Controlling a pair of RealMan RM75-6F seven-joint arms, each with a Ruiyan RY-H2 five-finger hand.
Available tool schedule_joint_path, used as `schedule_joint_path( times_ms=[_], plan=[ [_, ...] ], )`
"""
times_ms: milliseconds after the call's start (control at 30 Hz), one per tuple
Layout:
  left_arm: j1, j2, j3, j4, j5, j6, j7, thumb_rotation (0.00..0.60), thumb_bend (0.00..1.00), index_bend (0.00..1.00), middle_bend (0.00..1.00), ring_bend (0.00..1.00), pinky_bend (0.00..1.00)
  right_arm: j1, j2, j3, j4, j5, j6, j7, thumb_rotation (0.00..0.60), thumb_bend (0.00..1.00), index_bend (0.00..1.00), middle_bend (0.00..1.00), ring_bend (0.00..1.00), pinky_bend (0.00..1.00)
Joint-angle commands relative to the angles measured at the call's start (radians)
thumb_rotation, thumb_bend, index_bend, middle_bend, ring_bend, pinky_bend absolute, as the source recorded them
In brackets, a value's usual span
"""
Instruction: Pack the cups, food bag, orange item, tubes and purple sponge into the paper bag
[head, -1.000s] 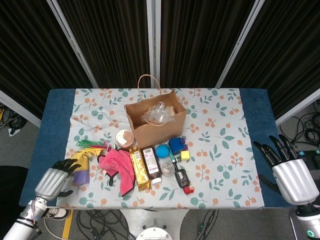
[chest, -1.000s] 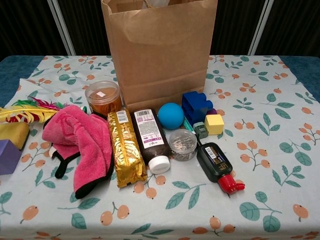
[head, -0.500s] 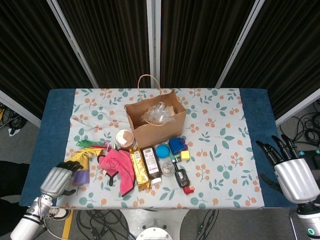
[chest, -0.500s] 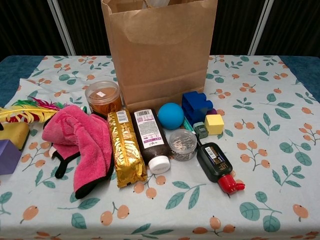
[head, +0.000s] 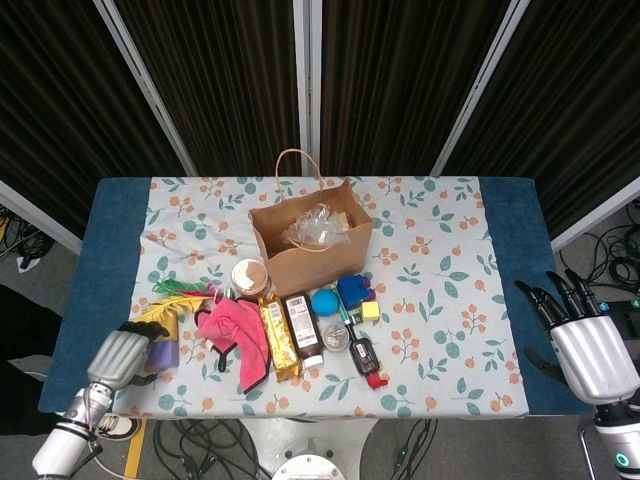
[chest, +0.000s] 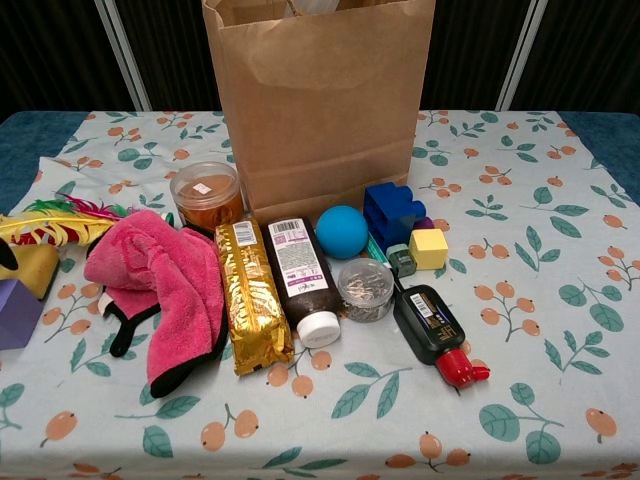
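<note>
Between my hands, the paper bag (head: 305, 250) stands upright holding a clear plastic food bag (head: 318, 226); left hand (head: 120, 352) curled empty, right hand (head: 585, 340) spread empty.

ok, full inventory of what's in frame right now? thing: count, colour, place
paper bag: 1, brown, upright at table centre, clear plastic showing in its mouth
cup: 1, clear with orange-brown contents, left of the bag's front
pink cloth: 1, pink with black trim, left of the row
gold food bag: 1, gold, beside the cloth
brown tube: 1, brown with white cap, right of the gold bag
blue ball: 1, blue, at the bag's foot
small round tin: 1, clear/silver, below the ball
blue block: 1, blue, right of the ball
yellow cube: 1, yellow, by the block
black tube: 1, black with red cap, rightmost in the row
feathers: a bunch, yellow, green and red, far left
purple sponge: 1, purple, left edge
left hand: by the sponge
right hand: open, off the table's right edge
</note>
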Motion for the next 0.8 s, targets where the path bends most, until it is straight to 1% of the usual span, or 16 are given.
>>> schedule_joint_path(
  times_ms=[33,167,500,800],
  plan=[
    [-0.005,-0.006,-0.002,0.006,-0.001,-0.002,0.001,0.600,0.11,0.38,0.39,0.31,0.31,0.001,-0.001,0.001,0.001,0.003,-0.002,0.002,0.600,0.05,0.10,0.25,0.06,0.00],
    [-0.010,-0.014,-0.007,0.013,-0.008,-0.005,0.001,0.600,0.12,0.40,0.41,0.33,0.32,0.003,-0.002,0.003,0.003,0.008,-0.006,0.005,0.600,0.05,0.10,0.25,0.06,0.00],
    [-0.004,-0.029,-0.003,0.030,0.001,0.021,-0.001,0.600,0.14,0.49,0.51,0.43,0.38,0.002,-0.003,0.003,0.008,0.015,-0.007,0.015,0.600,0.06,0.10,0.25,0.06,0.00],
    [0.005,-0.049,-0.003,0.048,0.011,0.053,-0.004,0.600,0.16,0.51,0.54,0.47,0.41,-0.003,0.000,0.003,0.010,0.015,0.001,0.029,0.600,0.06,0.10,0.25,0.06,0.00]
  ],
)
